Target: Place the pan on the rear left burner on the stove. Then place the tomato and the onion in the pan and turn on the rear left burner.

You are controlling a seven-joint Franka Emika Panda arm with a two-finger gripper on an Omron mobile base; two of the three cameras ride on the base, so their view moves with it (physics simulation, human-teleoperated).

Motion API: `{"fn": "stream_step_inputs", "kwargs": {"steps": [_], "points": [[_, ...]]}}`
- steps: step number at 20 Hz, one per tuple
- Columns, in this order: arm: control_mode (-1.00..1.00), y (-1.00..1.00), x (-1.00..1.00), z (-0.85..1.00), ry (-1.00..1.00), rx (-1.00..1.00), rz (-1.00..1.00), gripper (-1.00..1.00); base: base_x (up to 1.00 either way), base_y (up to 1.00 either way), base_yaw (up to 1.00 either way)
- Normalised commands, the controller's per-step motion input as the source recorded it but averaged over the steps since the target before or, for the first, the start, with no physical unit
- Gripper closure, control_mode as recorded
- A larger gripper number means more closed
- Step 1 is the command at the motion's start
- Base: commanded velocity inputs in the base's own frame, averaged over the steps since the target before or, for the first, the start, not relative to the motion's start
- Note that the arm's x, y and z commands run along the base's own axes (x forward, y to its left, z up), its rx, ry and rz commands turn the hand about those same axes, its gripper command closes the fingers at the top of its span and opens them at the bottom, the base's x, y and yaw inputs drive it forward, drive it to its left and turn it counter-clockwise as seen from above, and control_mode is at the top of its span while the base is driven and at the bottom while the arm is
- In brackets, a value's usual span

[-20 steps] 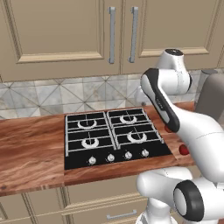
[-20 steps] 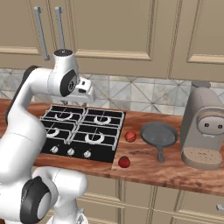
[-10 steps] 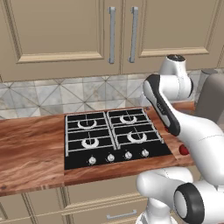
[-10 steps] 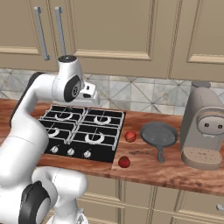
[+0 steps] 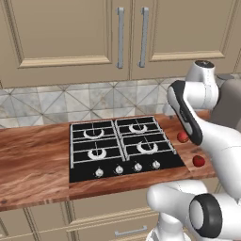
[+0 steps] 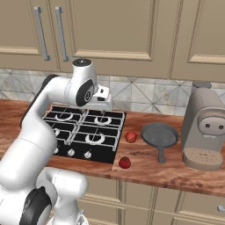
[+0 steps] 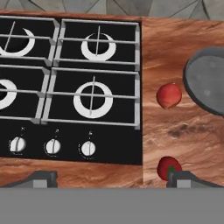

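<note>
Round, shallow dark grey pan [image 6: 159,134] with short handle, flat on the wooden table [image 6: 176,169], right of the flat black four-burner stove [image 6: 83,132], beside a red tomato [image 6: 125,162] and reddish onion [image 6: 131,137]. Above the stove, white arm's pincer [image 6: 103,112] wide open, empty.

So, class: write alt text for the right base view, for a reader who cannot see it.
A white robot arm reaches over a black four-burner stove set in a wooden counter. Right of the stove lie two red round items, a dark pan and a grey coffee machine.
</note>
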Motion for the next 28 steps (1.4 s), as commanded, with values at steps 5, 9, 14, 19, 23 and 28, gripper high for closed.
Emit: {"fn": "stream_step_inputs", "kwargs": {"steps": [5, 9, 14, 19, 23, 28], "points": [[-1.0, -0.5, 0.0, 0.0, 0.0, -0.02, 0.0, -1.0, 0.0, 0.0, 0.0], [-1.0, -0.48, 0.0, 0.0, 0.0, -0.02, 0.0, -1.0, 0.0, 0.0, 0.0], [-1.0, -0.46, 0.0, 0.0, 0.0, -0.02, 0.0, -1.0, 0.0, 0.0, 0.0], [-1.0, -0.42, 0.0, 0.0, 0.0, -0.04, 0.0, -1.0, 0.0, 0.0, 0.0], [-1.0, -0.38, -0.09, 0.0, 0.03, -0.03, 0.0, -1.0, 0.0, 0.0, 0.0], [-1.0, -0.27, -0.12, 0.0, 0.02, 0.0, -0.02, -1.0, 0.0, 0.0, 0.0]]}}
